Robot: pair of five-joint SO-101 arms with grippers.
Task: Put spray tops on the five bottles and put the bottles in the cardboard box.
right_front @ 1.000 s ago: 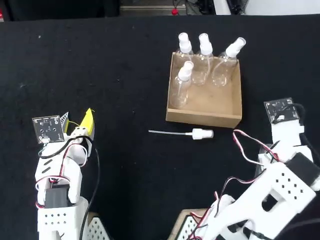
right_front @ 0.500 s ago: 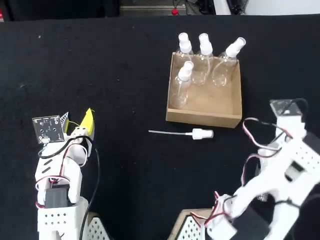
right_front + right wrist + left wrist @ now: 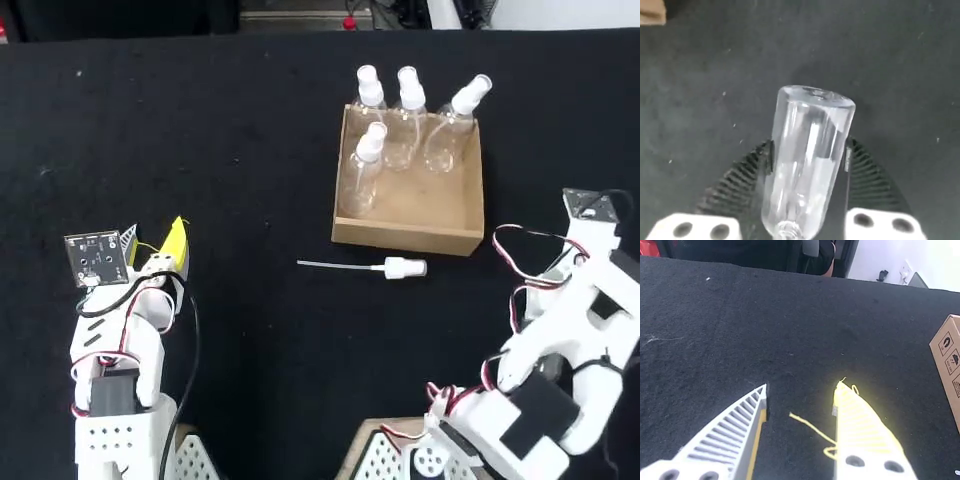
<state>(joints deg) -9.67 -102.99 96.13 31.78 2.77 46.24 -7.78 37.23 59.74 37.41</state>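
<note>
Fifth bottle in hand, spray top not yet fitted. The right claw [image 3: 807, 150] is closed on a clear, uncapped bottle [image 3: 810, 145], gripped across its body with the base pointing away from the claw and the open neck toward the wrist. The left claw [image 3: 152, 232] is held above the black desk [image 3: 250, 150] with its fingers half open and nothing between them.

Over the last second the right arm has lowered its claw and turned its wrist. The left arm, the box and the loose spray top [image 3: 405, 267] have not moved.

The spray top lies on the desk between the left claw and the right arm, just beside the box's near wall, its dip tube pointing toward the left claw. Four capped bottles [image 3: 362, 170] already stand in the box, well ahead of both claws. Judged stage: the last bottle is being presented for capping, and the free left claw is placed to fetch the top.
</note>
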